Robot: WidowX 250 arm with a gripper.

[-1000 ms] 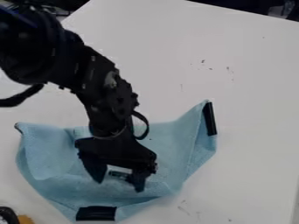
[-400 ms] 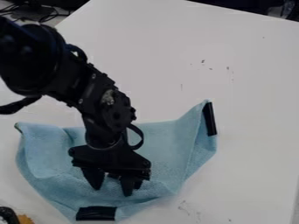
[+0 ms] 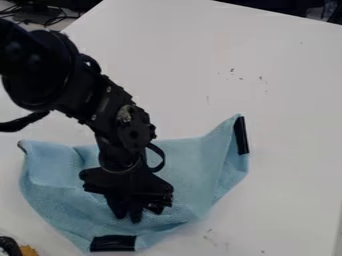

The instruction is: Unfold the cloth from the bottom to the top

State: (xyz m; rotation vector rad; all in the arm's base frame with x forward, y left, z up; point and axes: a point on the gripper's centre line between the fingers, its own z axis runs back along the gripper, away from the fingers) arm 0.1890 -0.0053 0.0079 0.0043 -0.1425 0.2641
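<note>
Tabletop (image 3: 287, 85), white. Light-blue cloth (image 3: 194, 175) lies on it, directly under the gripper (image 3: 128, 218); all other places noted from this cloth. Outline uneven: one corner rises to a point at its upper right, another sits at its upper left, and the near edge narrows downward. Soft creases across the surface, a fold line running down the right-hand part.

Two black strips on the cloth. One, the lower strip (image 3: 113, 243), lies along its bottom edge, roughly level; the other, the right strip (image 3: 241, 135), stands steeply along its upper right edge.

Black arm (image 3: 100, 100) comes in from beyond the upper left of the cloth and slants down over its left half. Small cable loop (image 3: 157, 156) at the wrist, above the middle of the cloth. Gripper points down at the lower left part of the cloth, tips at the fabric, above the lower strip. Claw clenched, its two fingers drawn near each other, with a pinch of cloth between them.

Past the lower left edge of the cloth, just beside it: a black and orange-yellow item (image 3: 10, 246), partly cut off. Small dark marks (image 3: 232, 71) well apart from the cloth, beyond its upper right corner. Dark cables (image 3: 50, 17) far past its upper left.
</note>
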